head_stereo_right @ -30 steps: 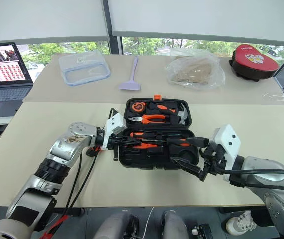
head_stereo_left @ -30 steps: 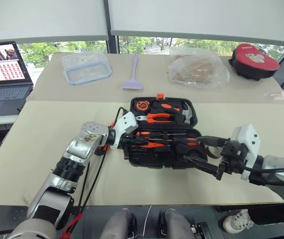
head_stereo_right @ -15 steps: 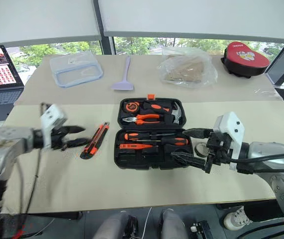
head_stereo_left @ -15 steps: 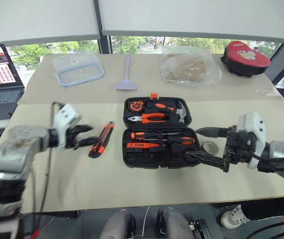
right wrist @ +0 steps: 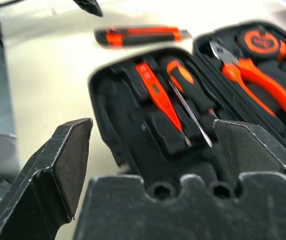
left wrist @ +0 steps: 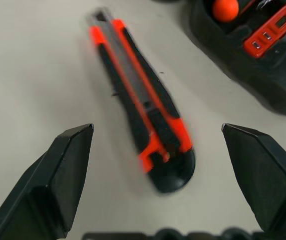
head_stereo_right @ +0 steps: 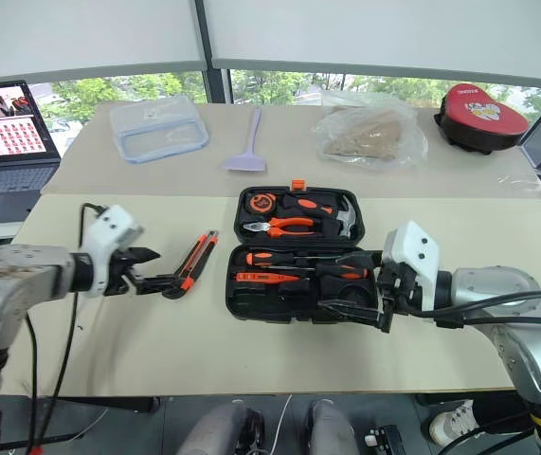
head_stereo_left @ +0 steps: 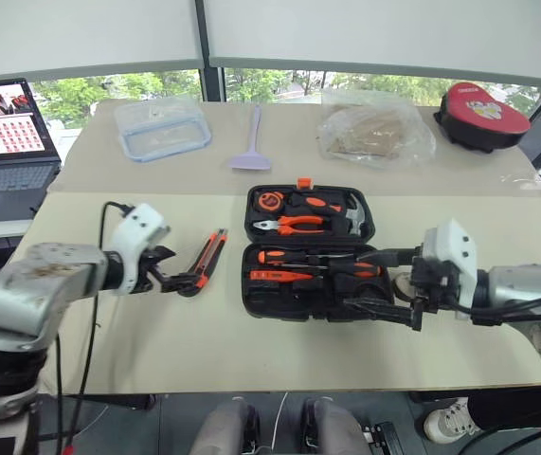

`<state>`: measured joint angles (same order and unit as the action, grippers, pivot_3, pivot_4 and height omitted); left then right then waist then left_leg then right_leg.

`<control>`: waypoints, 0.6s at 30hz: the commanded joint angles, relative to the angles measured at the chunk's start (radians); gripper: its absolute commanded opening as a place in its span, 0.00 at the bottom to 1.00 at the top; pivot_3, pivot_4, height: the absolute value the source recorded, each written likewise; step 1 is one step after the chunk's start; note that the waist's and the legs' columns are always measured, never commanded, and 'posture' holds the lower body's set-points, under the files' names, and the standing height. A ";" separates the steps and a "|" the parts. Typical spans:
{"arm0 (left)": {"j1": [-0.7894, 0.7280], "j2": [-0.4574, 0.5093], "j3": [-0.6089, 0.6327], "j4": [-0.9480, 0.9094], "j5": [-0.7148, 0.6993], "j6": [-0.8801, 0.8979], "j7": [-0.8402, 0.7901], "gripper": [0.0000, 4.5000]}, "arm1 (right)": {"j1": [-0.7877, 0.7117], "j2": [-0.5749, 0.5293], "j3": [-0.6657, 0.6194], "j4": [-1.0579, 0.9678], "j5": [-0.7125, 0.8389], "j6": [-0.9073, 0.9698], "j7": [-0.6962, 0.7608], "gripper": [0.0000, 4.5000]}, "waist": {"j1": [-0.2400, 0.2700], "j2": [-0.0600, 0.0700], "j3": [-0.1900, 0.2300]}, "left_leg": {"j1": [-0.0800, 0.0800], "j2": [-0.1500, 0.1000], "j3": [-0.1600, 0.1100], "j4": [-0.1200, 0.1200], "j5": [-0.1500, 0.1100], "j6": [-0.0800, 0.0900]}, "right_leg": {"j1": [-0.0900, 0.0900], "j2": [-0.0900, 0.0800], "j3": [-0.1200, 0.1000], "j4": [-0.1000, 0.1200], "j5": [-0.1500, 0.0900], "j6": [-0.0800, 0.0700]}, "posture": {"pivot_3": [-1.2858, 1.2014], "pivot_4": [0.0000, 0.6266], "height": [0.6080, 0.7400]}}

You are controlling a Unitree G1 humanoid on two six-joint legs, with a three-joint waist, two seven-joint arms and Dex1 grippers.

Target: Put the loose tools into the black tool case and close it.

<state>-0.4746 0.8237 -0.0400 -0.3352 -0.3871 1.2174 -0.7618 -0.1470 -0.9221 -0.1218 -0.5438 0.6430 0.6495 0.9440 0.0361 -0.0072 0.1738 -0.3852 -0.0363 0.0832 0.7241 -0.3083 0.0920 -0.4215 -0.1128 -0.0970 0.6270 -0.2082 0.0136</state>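
The black tool case (head_stereo_left: 309,295) lies open mid-table, with pliers, a hammer and a tape measure in its far half. Its near half holds an orange-black screwdriver (right wrist: 185,80) and the orange tester screwdriver (right wrist: 157,96). The orange-black utility knife (head_stereo_left: 206,263) lies flat on the table left of the case. My left gripper (head_stereo_left: 183,269) is open at the knife's near end, its fingers (left wrist: 57,185) on either side and not touching. My right gripper (head_stereo_right: 330,282) is open and empty, low over the case's near right part. A small tape roll (head_stereo_left: 404,282) peeks out behind it.
Along the back stand a clear lidded container (head_stereo_left: 164,128), a lilac spatula (head_stereo_left: 253,142), a crumpled plastic bag (head_stereo_left: 376,128) and a red-topped round case (head_stereo_left: 483,114). A laptop (head_stereo_left: 5,142) sits at the far left. Bare tabletop lies in front of the case.
My left gripper has drawn away from the case's left edge toward the left and opened. The knife now lies uncovered on the table. My right gripper stays open by the case.
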 commanded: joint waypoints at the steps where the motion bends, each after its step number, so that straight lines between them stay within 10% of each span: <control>1: -0.042 0.000 -0.113 0.056 0.074 -0.028 0.056 0.98 | 0.002 0.018 -0.007 -0.058 -0.001 -0.020 -0.024 1.00 | -0.006 0.000 0.000 | 0.000 0.001 0.000 0.000 0.002 0.004 | 0.000 0.000 0.000 0.000 0.000 0.000 | 0.52 0.24 0.91; 6: -0.057 0.005 -0.203 0.106 0.136 -0.087 0.076 0.98 | 0.014 0.035 -0.015 -0.082 0.010 -0.005 -0.050 1.00 | -0.010 0.000 0.000 | 0.003 0.001 0.001 -0.004 0.001 -0.001 | 0.000 -0.001 0.002 -0.001 0.000 -0.001 | 0.52 0.24 0.91; 14: -0.032 0.033 -0.165 0.157 0.119 -0.127 0.026 0.41 | 0.042 0.029 -0.042 -0.093 0.024 -0.002 -0.071 1.00 | -0.013 0.000 0.000 | 0.004 0.001 0.001 -0.004 -0.001 -0.005 | 0.000 -0.002 0.002 0.000 0.000 -0.001 | 0.52 0.24 0.91; 18: -0.104 0.043 -0.090 0.295 0.103 -0.338 -0.070 0.39 | 0.058 0.021 -0.085 -0.095 0.069 0.030 -0.069 1.00 | -0.015 0.000 0.000 | 0.005 0.001 0.001 -0.004 0.000 -0.005 | 0.001 -0.002 0.002 0.000 -0.001 -0.001 | 0.52 0.24 0.91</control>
<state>-0.5404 0.8401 -0.1996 -0.1112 -0.2898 0.9894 -0.7810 -0.0979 -0.8902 -0.1480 -0.6084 0.6620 0.6591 0.8723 0.0210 -0.0071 0.1737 -0.3807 -0.0350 0.0842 0.7199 -0.3083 0.0858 -0.4211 -0.1145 -0.0956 0.6275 -0.2090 0.0119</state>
